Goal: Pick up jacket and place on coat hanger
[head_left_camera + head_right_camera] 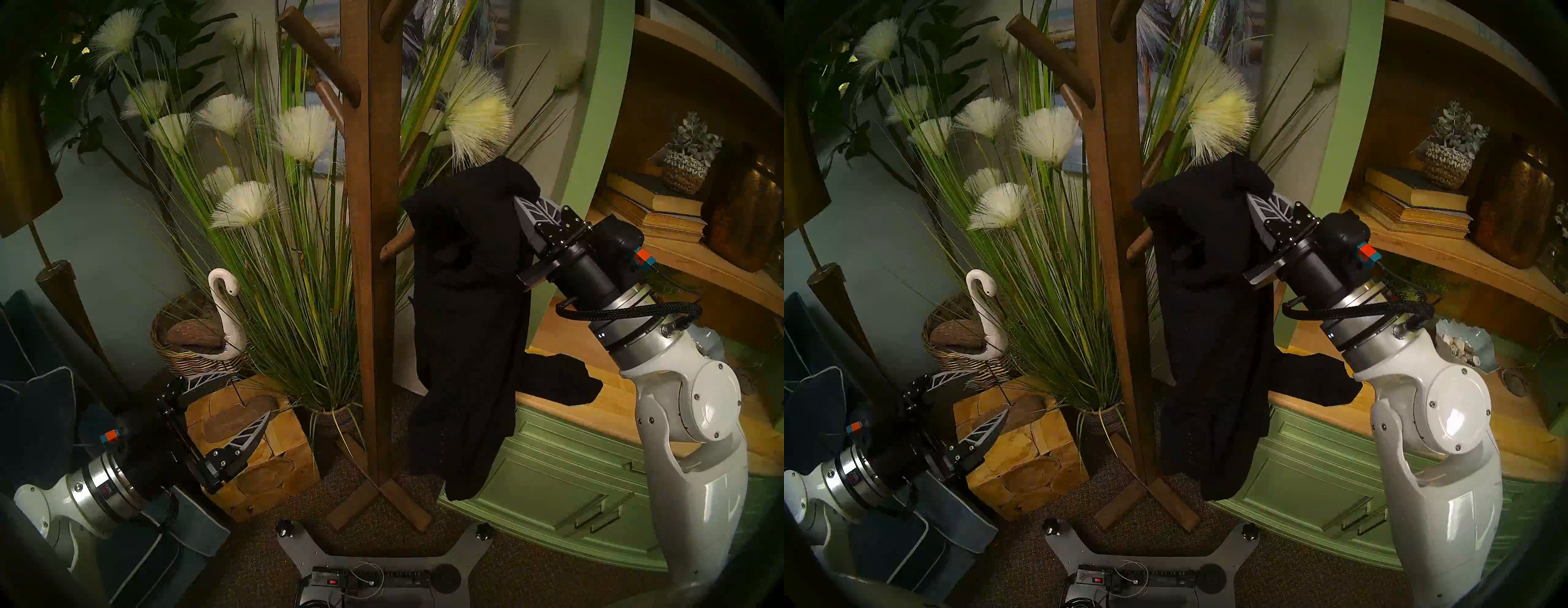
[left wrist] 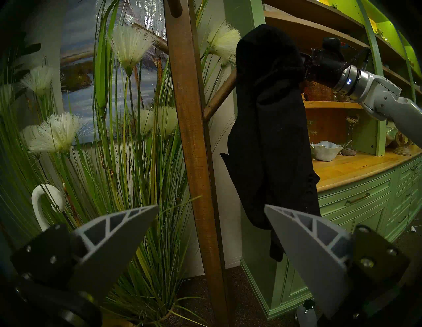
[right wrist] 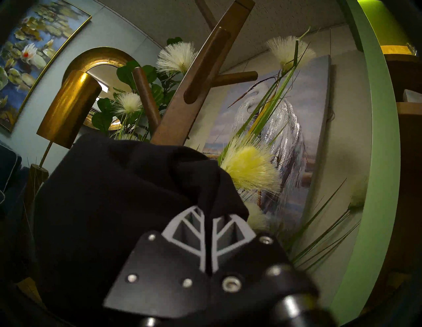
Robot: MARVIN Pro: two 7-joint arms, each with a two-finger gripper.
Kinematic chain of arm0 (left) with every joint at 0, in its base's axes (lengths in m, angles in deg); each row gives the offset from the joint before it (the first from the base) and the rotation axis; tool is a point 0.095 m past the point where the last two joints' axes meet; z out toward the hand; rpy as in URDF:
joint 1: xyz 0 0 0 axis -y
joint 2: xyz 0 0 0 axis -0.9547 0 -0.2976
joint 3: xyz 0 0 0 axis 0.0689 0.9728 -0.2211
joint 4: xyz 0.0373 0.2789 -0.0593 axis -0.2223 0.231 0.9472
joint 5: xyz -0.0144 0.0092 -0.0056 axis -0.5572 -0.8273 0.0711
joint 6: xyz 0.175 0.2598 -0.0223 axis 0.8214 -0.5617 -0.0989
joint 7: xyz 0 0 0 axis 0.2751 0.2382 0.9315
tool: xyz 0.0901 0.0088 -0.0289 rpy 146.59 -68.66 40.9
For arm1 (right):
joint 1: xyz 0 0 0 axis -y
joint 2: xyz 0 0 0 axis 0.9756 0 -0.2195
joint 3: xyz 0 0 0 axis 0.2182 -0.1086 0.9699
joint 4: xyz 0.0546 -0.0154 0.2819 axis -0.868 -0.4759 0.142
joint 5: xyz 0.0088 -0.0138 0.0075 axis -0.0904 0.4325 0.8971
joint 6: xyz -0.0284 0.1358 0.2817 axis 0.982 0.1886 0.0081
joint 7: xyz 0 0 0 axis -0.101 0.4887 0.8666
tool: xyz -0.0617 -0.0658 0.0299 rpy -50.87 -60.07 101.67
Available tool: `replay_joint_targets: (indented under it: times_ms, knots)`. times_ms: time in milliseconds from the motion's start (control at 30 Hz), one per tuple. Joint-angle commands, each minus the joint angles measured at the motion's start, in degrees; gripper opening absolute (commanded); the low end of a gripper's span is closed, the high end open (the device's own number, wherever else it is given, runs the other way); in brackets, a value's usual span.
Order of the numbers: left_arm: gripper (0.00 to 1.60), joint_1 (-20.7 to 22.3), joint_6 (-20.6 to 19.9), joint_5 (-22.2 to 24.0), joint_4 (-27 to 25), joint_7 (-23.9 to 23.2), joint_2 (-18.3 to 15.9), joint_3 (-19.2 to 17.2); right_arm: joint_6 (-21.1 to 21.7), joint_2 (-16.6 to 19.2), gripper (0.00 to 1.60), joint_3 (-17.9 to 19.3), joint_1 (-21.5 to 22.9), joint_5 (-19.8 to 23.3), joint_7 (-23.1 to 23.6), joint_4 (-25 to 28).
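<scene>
jacket up at the peg, not yet hooked

the risk i see: my right hand (image 3: 209, 225) is pinched tight on one bunched fold near the top of the jacket (image 1: 466, 322), and i cannot tell whether any cloth has gone over a peg. if i let go now, i judge the whole limp thing would slide off and drop to the floor by the foot of the coat stand (image 1: 369, 254). the bulk hangs to one side of my grip, so it may drag off a peg that only catches a thin edge. pushing in blind could also nudge the stand or tangle the grass plumes (image 1: 479, 114) close behind.

the jacket hangs straight down from my right hand, just beside the post on its right, its bunched top near the lower right pegs. part of it seems to trail near the front edge of the green desk (image 1: 594, 429), though it may be only shadow. my left hand (image 1: 229, 407) sits low and well apart, spread wide, holding nothing.
</scene>
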Motion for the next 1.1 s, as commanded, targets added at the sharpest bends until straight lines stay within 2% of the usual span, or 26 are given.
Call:
replay_joint_targets:
  times_ms: [0, 133, 167, 200, 533, 767, 1067]
  knots:
    - [1.6, 0.3, -0.08, 0.55, -1.17, 0.0, 0.01, -0.15, 0.97, -0.73, 0.0, -0.99, 5.93, 0.07, -2.42, 2.52]
    - [1.6, 0.38, -0.09, 0.46, -1.12, -0.08, 0.07, -0.16, 1.92, -1.22, 0.0, -1.98, 8.37, 0.24, -3.26, 2.52]
    - [1.6, 0.4, -0.09, 0.44, -1.1, -0.1, 0.08, -0.15, 1.26, -1.09, 0.0, -1.6, 7.05, 0.65, -3.58, 2.52]
    - [1.6, 0.41, -0.09, 0.41, -1.08, -0.12, 0.09, -0.16, 1.74, -1.24, 0.0, -1.82, 8.51, 0.54, -3.72, 2.52]
    - [1.6, 0.58, -0.11, 0.2, -1.0, -0.3, 0.22, -0.17, 3.07, -1.03, 0.0, 0.35, 11.68, 1.95, -5.79, 2.52]
    - [1.6, 0.69, -0.18, 0.14, -1.06, -0.43, 0.36, -0.23, 5.39, -0.35, 0.0, -0.43, 14.44, 2.12, -7.13, 2.52]
    - [1.6, 0.82, -0.26, 0.04, -1.1, -0.59, 0.54, -0.3, 10.67, 0.78, 0.0, -0.76, 18.88, 2.93, -8.98, 2.52]
